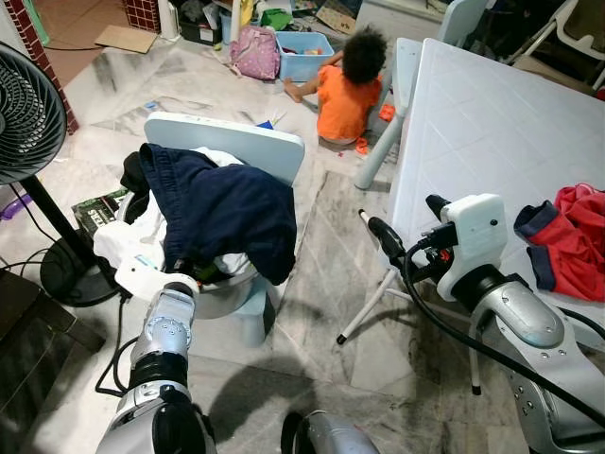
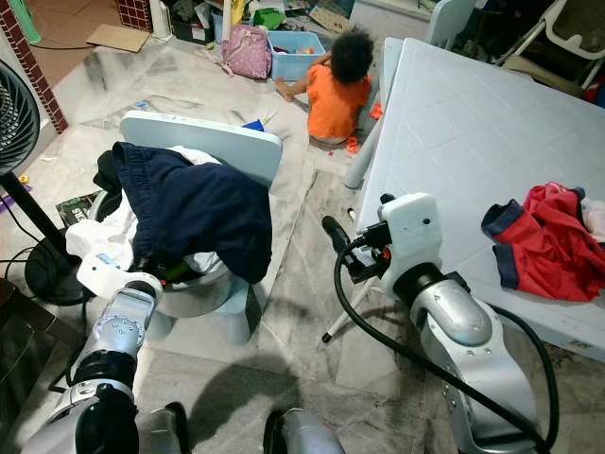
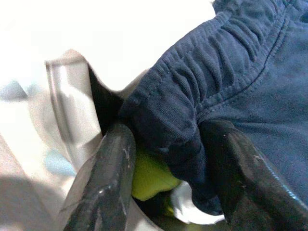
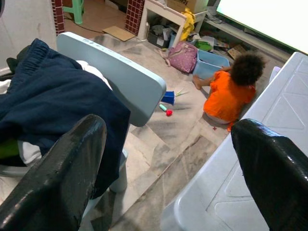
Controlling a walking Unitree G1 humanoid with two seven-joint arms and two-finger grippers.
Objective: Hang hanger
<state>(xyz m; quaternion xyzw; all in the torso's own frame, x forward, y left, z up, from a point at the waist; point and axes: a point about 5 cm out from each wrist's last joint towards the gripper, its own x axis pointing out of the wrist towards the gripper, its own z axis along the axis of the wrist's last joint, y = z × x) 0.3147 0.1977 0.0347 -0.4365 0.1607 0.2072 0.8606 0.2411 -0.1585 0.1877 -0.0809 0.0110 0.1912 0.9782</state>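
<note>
1. Reaching stage: left gripper (image 3: 166, 185) buried in laundry on the chair (image 1: 227, 142), jaws apart around a navy garment (image 1: 222, 213) fold.
2. Green piece (image 3: 149, 175), likely a garment, just beneath.
3. Next: closing on it, not cloth.
4. Right gripper (image 4: 168, 168) idle beside the desk (image 1: 492, 123), jaws apart.

Head cams downward; wrist cams close-up.

Left pincer (image 3: 168, 178) spread wide, right pincer (image 4: 168, 178) raised, fingers apart

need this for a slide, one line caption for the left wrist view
Left gripper open around the hem of navy shorts, something green tucked beneath, by a pale chair.
</note>
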